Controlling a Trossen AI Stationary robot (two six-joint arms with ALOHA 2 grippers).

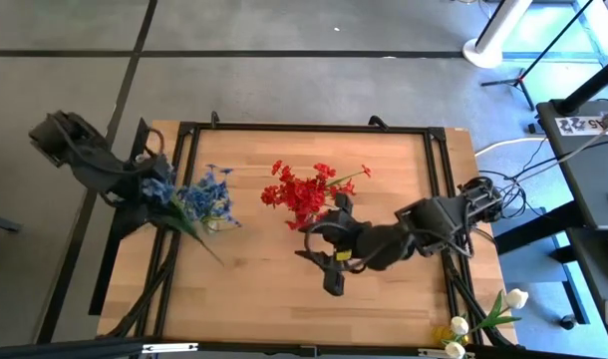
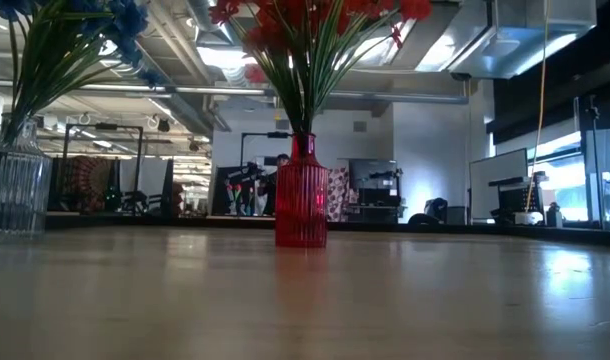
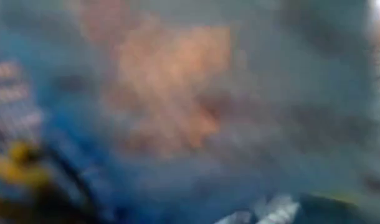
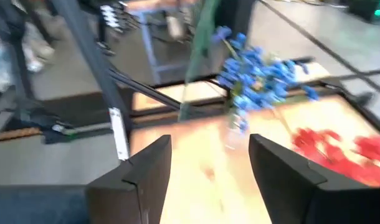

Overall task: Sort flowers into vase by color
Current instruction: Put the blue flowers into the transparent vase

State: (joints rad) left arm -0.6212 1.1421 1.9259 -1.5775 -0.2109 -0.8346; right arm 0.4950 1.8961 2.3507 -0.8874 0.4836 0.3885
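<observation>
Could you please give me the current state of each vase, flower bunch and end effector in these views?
red vase: upright on the table, holding the red flowers.
clear vase: upright at the table's left edge, holding the blue flowers.
white flowers: standing in a yellow vase at the table's near right corner.
right end effector: open, empty, beside the red vase.
left end effector: at the blue flowers, fingers hidden.

Bare wood lies between the red vase (image 2: pixel 301 205) and the clear vase (image 2: pixel 15 190) — their sprays overhang it.
</observation>
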